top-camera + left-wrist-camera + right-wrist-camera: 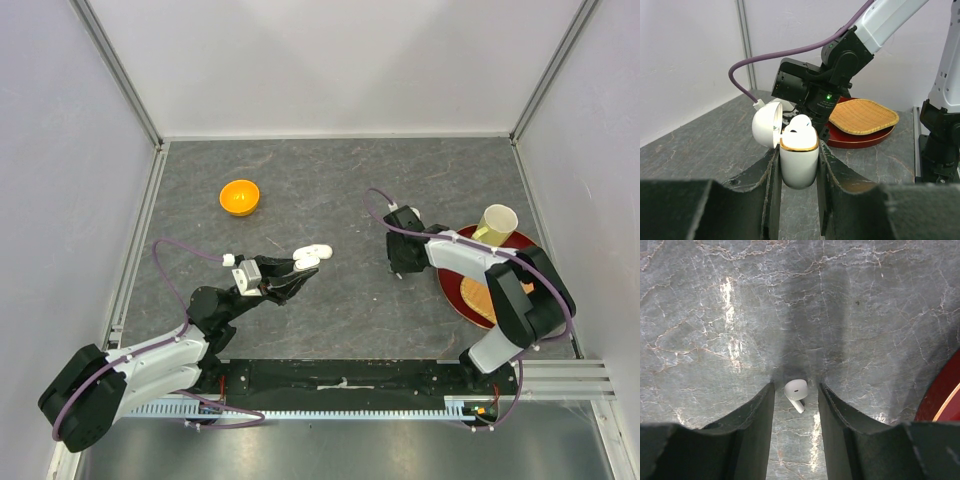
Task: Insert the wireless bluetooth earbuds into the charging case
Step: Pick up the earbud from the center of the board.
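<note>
My left gripper is shut on a white charging case with a gold rim, held above the table with its lid swung open to the left. One white earbud sits in the case's top. The case also shows in the top view, with the left gripper by it. My right gripper is open and points straight down at the table. A second white earbud lies on the table between its fingertips, stem toward the camera. The right gripper hides part of this earbud in the top view.
An orange bowl sits at the back left. A dark red plate at the right holds a woven mat and a pale yellow cup. White walls enclose the table on three sides.
</note>
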You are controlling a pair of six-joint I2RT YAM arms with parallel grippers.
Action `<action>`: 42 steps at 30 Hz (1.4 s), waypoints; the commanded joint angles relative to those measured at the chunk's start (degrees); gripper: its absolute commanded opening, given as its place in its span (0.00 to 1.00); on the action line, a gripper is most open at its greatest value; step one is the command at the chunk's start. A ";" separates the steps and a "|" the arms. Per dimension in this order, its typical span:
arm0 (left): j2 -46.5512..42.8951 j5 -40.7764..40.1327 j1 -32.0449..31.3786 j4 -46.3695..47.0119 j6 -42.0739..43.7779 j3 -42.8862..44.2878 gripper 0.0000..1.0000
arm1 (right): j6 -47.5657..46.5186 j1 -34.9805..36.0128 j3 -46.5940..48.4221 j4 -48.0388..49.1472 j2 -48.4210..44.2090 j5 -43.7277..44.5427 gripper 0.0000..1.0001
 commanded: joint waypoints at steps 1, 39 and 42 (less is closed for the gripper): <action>-0.66 -1.74 0.12 1.41 2.42 1.34 0.02 | -2.31 0.23 2.45 -0.71 0.82 1.23 0.47; -1.45 -2.09 0.12 0.27 2.59 1.43 0.02 | -6.71 0.14 3.68 -3.61 3.28 -2.02 0.39; -1.63 -2.27 0.12 0.09 2.77 1.43 0.02 | -6.53 0.14 3.59 -3.61 3.02 -2.46 0.38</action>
